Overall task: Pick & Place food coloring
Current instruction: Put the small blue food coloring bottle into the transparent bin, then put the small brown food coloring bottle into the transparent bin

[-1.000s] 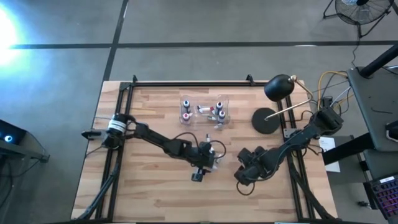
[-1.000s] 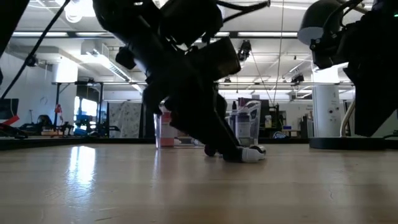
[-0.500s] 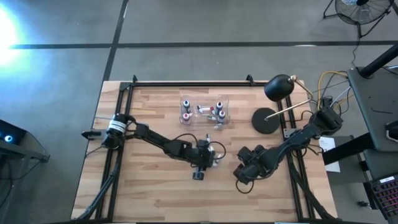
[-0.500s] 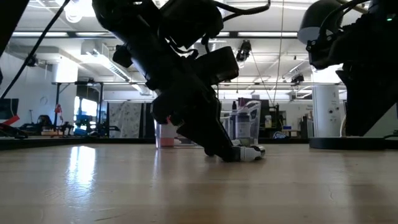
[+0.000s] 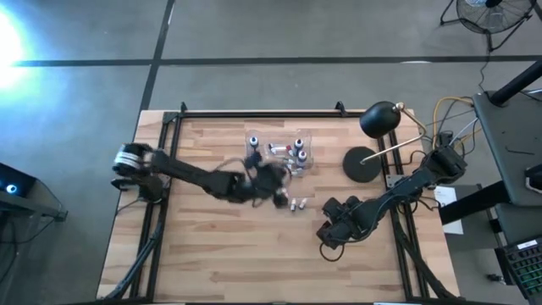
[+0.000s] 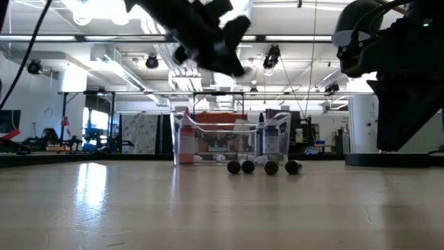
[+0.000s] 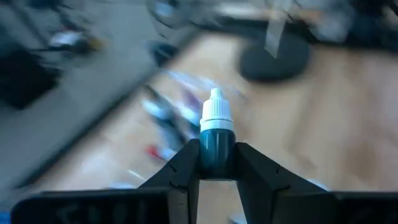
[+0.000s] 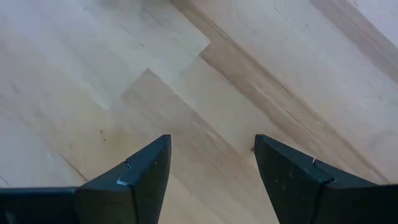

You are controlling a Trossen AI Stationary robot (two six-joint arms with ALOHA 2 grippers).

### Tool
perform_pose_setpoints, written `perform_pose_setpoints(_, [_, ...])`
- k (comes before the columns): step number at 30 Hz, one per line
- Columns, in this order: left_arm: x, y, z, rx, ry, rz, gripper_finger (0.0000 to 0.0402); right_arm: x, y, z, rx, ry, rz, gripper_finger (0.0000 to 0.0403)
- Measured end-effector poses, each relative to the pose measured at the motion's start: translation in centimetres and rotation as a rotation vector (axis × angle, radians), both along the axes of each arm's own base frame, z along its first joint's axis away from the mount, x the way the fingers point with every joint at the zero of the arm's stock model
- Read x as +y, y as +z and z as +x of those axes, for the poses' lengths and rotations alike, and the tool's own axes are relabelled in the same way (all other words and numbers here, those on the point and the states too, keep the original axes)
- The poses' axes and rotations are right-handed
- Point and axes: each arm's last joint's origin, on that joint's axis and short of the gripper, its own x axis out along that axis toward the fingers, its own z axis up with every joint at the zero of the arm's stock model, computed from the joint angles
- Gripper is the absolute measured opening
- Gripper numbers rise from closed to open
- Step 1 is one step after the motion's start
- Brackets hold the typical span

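Note:
My left gripper (image 7: 216, 149) is shut on a small dropper bottle (image 7: 216, 124) with a dark teal body and a white cap. It hangs high above the table (image 6: 211, 35), near the clear plastic box (image 5: 279, 151). The box holds several tiny bottles, some standing. A few more bottles (image 5: 296, 204) lie on their sides on the wood in front of the box, and they also show in the low view (image 6: 260, 167). My right gripper (image 8: 211, 168) is open and empty over bare wood at the table's right (image 5: 330, 233). My left gripper pinches the bottle's dark body (image 7: 216, 155) between its two fingers (image 7: 186, 165), below the white cap. The cap and tip (image 7: 216, 106) stick out past the fingertips. The bottle is lifted clear of the table.
A black desk lamp stands at the back right, with its round base (image 5: 362, 163) on the table and its head (image 5: 378, 119) above. Bare wood lies at the table's near side and left. The table's metal frame rails (image 5: 161, 169) run along its edges.
My left gripper was down at the table among the loose bottles. It has gone up and toward the far edge, near the clear box, carrying one bottle. The other loose bottles stay on the wood.

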Motion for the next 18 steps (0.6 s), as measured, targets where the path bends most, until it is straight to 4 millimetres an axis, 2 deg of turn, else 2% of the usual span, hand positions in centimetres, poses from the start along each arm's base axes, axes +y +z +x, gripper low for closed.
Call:
perform_pose_setpoints(3, [3.0, 1.7, -0.8, -0.04, 0.129, 0.036, 0.0068, -0.2, 0.0, 0.1, -0.002, -0.01, 0.0, 0.0224])
perform_pose_setpoints(6, [6.4, 0.6, -1.3, 0.074, 0.164, 0.005, 0.0085, -0.5, 0.0, 0.3, -0.007, -0.022, 0.003, 0.0224])
perform_pose_setpoints(8, [7.7, -0.2, -1.8, 0.152, 0.179, -0.025, 0.0105, -0.7, 0.0, 0.5, -0.015, -0.031, 0.008, 0.0224])
perform_pose_setpoints(13, [7.0, 1.0, -3.2, 0.174, 0.261, 0.026, 0.0152, -0.7, 0.0, 0.6, -0.023, -0.037, 0.016, 0.0224])
perform_pose_setpoints(18, [4.3, 4.0, -3.9, 0.012, 0.131, -0.013, 0.0167, -0.6, 0.1, 0.7, -0.027, -0.011, 0.019, 0.0224])
